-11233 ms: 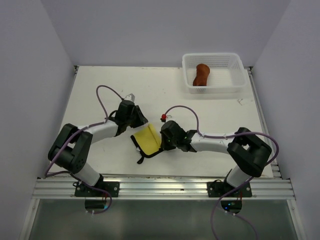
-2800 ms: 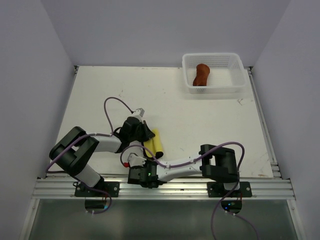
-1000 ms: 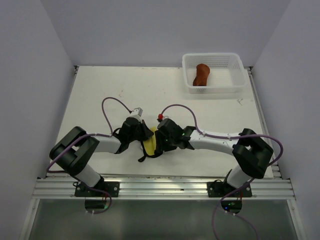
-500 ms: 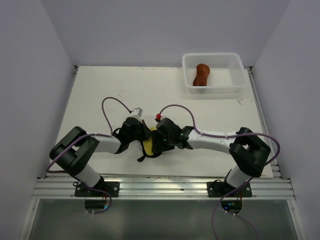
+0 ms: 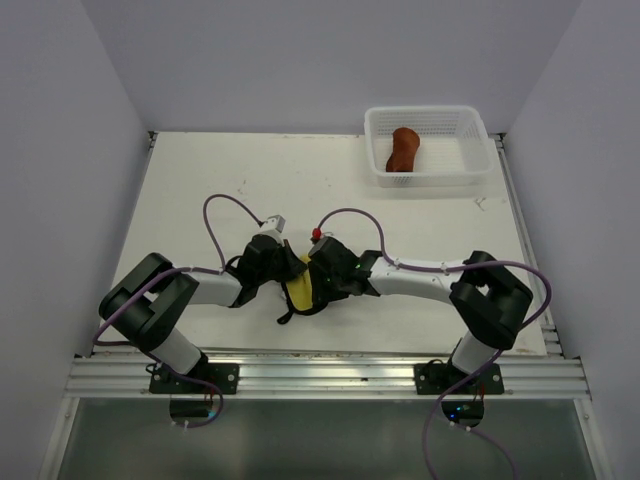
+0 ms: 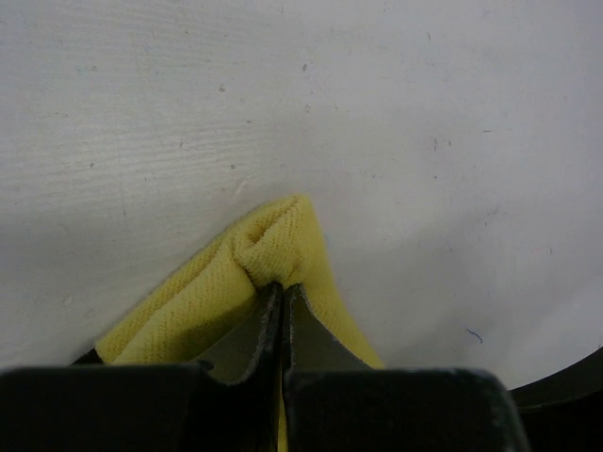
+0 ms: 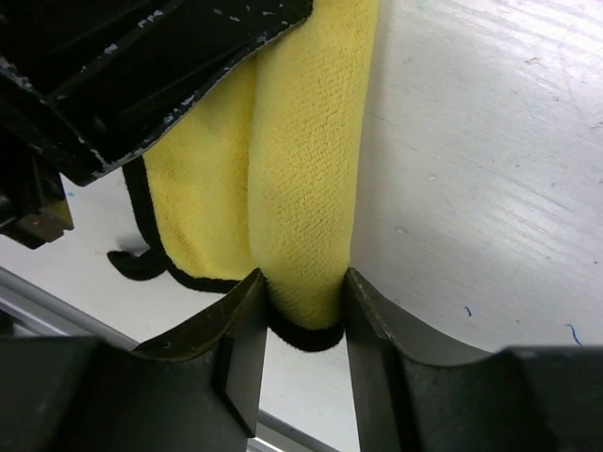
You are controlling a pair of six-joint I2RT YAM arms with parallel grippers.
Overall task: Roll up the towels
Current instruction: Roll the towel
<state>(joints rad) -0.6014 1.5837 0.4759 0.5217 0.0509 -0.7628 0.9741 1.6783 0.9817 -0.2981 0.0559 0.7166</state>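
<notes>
Left gripper (image 6: 282, 287), nine o'clock of yellow towel (image 6: 283, 235), jaws pinched on its fold; right gripper (image 7: 303, 301), three o'clock, jaws clasping the roll. Recommend even tension.

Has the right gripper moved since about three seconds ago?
Yes. The right gripper moved away from the front rail, toward the basket, to the yellow towel.

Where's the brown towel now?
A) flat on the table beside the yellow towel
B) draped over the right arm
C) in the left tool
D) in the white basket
D: the brown towel lies inside the basket at the table's far right corner, away from both arms.
</notes>
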